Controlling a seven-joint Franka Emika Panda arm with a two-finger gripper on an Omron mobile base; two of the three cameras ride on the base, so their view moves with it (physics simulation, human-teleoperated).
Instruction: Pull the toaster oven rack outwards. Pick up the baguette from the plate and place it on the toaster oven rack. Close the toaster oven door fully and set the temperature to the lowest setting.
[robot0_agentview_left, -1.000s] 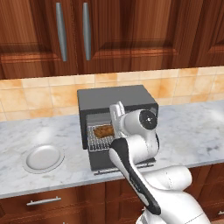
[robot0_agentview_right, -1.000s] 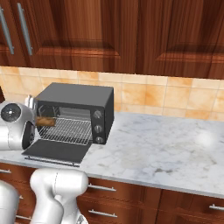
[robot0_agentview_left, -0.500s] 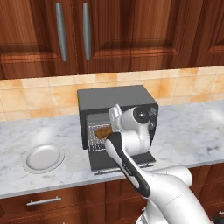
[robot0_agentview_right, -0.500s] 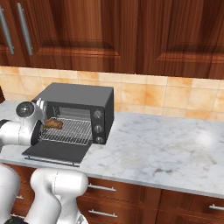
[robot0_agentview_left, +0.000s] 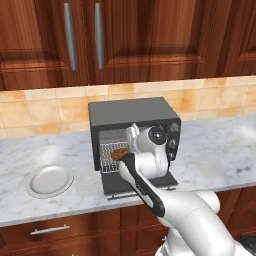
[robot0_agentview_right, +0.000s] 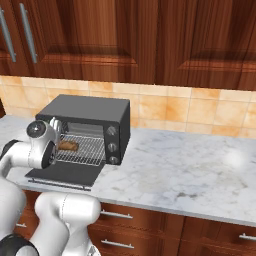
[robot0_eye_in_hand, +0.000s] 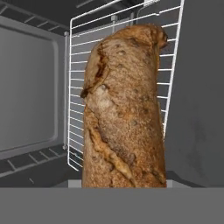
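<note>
The dark toaster oven (robot0_agentview_left: 132, 112) stands on the counter with its door (robot0_agentview_left: 117, 184) dropped flat toward me. Its silver wire rack (robot0_agentview_left: 107, 155) is pulled partway out over the door. My gripper (robot0_agentview_left: 126, 150) is at the oven mouth, shut on the brown baguette (robot0_agentview_left: 119, 154), which hangs just over the rack's front part. From the right, the baguette (robot0_agentview_right: 67, 146) sits over the rack (robot0_agentview_right: 87, 149) beside my gripper (robot0_agentview_right: 59, 145). In the hand view the baguette (robot0_eye_in_hand: 124, 109) hides my fingertips, with the rack (robot0_eye_in_hand: 78, 87) right behind it. The white plate (robot0_agentview_left: 49, 180) lies bare to the oven's left.
Three knobs (robot0_agentview_right: 112, 146) run down the oven's right side. The open door (robot0_agentview_right: 65, 174) reaches almost to the counter's front edge. Wooden cabinets hang above the oven. Marble counter (robot0_agentview_right: 190, 170) stretches away to the right of the oven.
My hand has carried the baguette in toward the oven mouth and a little lower over the rack. Oven, door and plate have not moved.
</note>
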